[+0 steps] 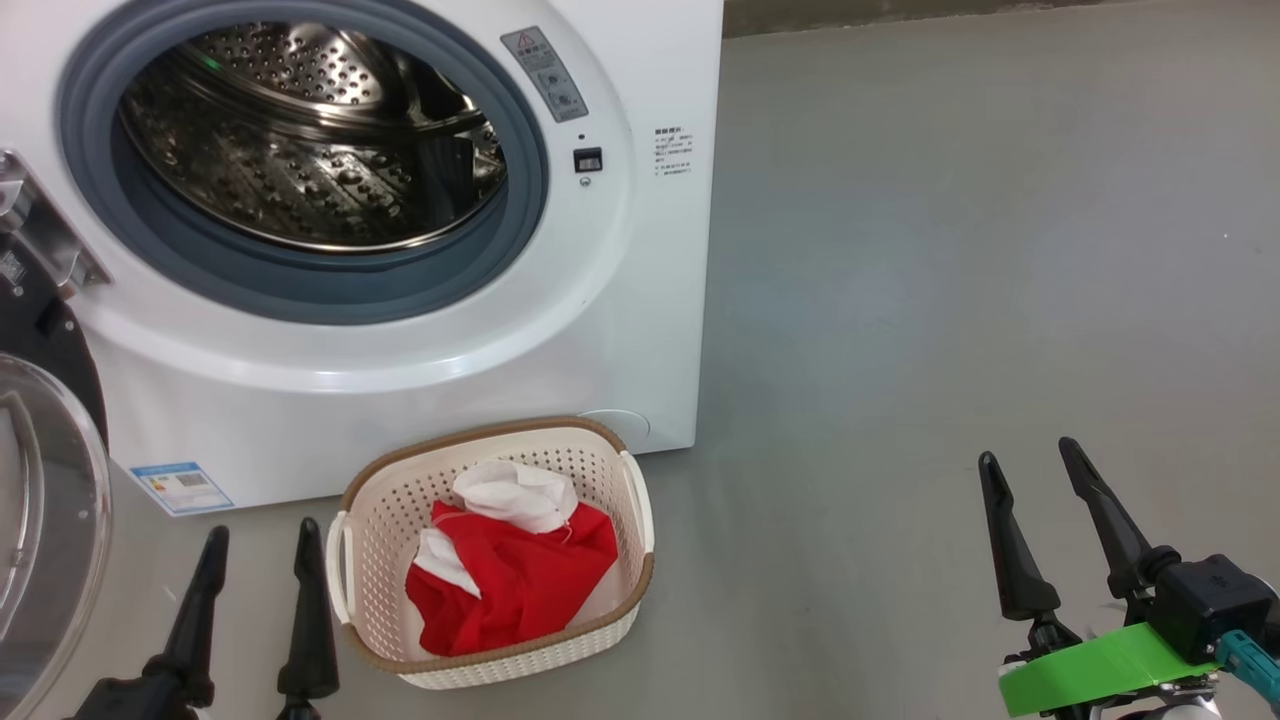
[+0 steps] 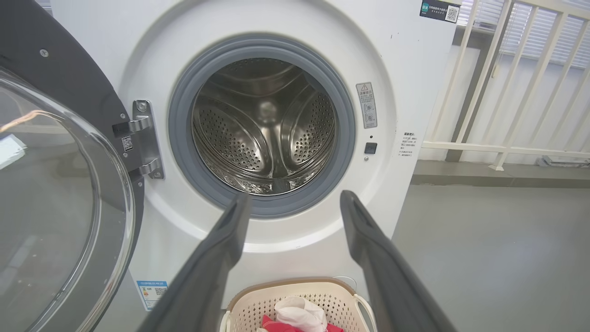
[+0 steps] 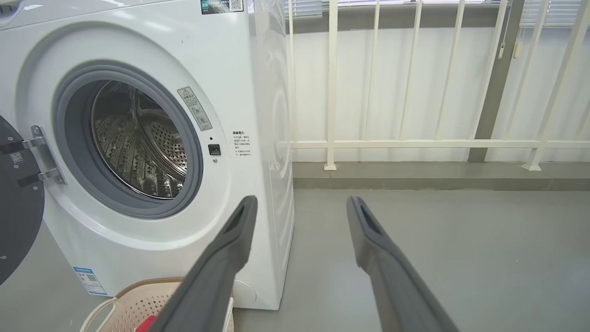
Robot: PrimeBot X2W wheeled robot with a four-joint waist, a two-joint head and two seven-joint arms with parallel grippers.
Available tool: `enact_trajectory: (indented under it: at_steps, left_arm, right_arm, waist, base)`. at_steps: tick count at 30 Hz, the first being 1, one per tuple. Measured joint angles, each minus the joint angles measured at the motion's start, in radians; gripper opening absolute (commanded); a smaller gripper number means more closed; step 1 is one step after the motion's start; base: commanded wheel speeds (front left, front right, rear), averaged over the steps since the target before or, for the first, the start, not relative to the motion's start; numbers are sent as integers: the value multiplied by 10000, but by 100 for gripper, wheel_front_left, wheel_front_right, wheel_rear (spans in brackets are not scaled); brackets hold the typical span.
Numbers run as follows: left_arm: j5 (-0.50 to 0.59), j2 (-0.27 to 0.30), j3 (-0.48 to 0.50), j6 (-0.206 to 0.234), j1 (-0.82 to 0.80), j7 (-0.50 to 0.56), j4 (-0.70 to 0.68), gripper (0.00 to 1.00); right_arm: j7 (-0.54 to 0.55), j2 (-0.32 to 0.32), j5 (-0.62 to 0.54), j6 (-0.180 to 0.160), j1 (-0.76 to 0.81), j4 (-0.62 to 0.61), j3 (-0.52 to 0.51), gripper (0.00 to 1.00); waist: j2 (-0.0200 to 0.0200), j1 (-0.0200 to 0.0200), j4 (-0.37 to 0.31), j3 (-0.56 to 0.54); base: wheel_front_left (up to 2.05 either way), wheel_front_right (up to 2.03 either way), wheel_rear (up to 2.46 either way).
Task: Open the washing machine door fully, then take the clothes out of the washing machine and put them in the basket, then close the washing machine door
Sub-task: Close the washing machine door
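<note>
The white washing machine (image 1: 420, 370) stands with its door (image 1: 45, 520) swung wide open at the left; the glass bowl and black rim of the door (image 2: 55, 193) show in the left wrist view. Its steel drum (image 2: 265, 129) looks bare inside. The cream basket (image 1: 640, 520) sits on the floor in front of the machine and holds the red and white clothes (image 1: 510, 570). My left gripper (image 1: 262, 535) hangs open just left of the basket. Further right over bare floor, my right gripper (image 1: 1030, 455) is open too. Nothing sits between either pair of fingers.
Grey floor (image 1: 950, 300) stretches to the right of the machine. A white railing (image 3: 415, 143) on a low kerb runs behind it. The door hinge (image 2: 145, 138) juts out at the machine's left side.
</note>
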Motion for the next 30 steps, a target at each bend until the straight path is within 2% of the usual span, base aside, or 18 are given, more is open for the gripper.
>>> enact_trajectory:
  at_steps: [17,30]
  left_arm:
    - [84,-67,-190,257,-1,-21,-182,100]
    - [102,-42,-251,516,-1,180,-663,100]
  right_arm:
    - [0,0,2,0,-2,-13,10,100]
    - [0,0,0,0,0,-109,240,100]
  waist:
    - [0,0,271,-70]
    - [0,0,1386,-96]
  base:
    - [-1,1,0]
    - [0,0,0]
